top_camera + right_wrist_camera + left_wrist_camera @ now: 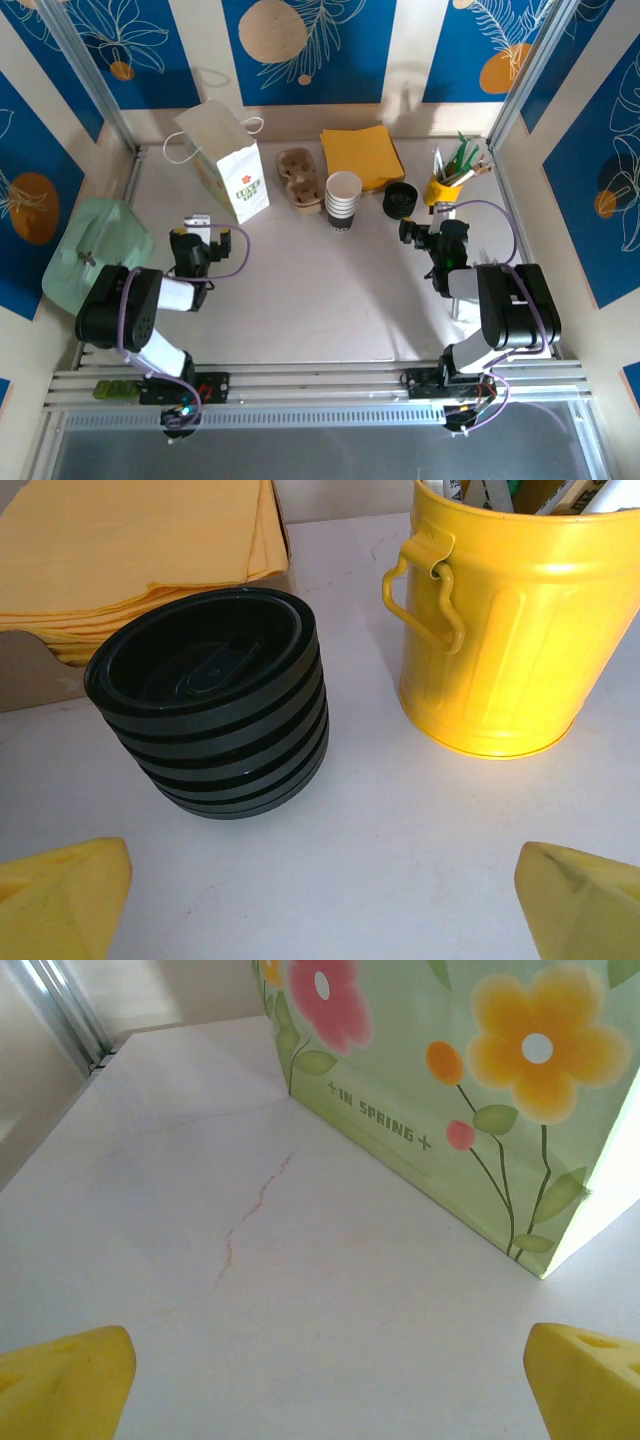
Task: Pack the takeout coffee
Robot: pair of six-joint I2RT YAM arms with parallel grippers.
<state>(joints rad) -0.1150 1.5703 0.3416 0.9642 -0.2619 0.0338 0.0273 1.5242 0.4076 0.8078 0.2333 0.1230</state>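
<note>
Surface (330, 300): pale, items in a row along the far side, both arms at the near edge.
Pale green item (95, 250) lies off the left edge; can't identify it.
Paper bag (225, 160) stands upright far left. The left wrist view shows a pale green, flower-printed face (450, 1080) with "+IN SPRING+" on it.
Yellow napkin stack (362, 155) (130, 550) lies far centre-right.
Brown cup carrier (300, 180) sits just right of the bag.
Yellow pail (445, 188) (500, 630) holds utensils, far right.
Cup stack (343, 198) is lidless, pale upper wall and dark lower band, and stands just right of the carrier.
Black lid stack (400, 200) (215, 710) sits between the cups and the pail, near the napkins.
Left hand (200, 225) (325, 1390): fingers wide, nothing held, just short of the bag.
Right hand (420, 232) (320, 905): fingers wide, nothing held, facing the lid stack and pail.
Takeout coffee: can't tell where it is from these views.
</note>
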